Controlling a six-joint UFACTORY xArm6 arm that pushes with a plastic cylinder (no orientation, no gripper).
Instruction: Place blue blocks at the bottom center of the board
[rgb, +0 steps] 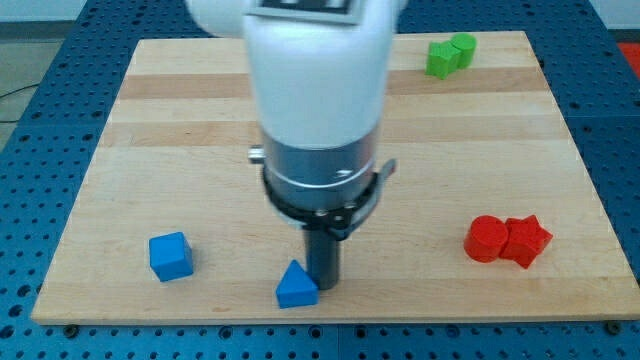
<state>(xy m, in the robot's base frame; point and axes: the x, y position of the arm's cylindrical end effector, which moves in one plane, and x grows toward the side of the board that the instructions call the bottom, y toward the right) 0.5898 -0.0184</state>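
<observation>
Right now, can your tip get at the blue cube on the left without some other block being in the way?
Probably yes. My tip stands just right of the blue triangular block, near the board's bottom edge. The blue cube lies further to the view's left. Only the triangular block is between them, so I would go around it.

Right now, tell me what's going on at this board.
My tip rests beside the blue triangular block, at the bottom center of the wooden board. The blue cube sits apart, toward the view's bottom left. Two red blocks and two green blocks lie on the view's right.
</observation>
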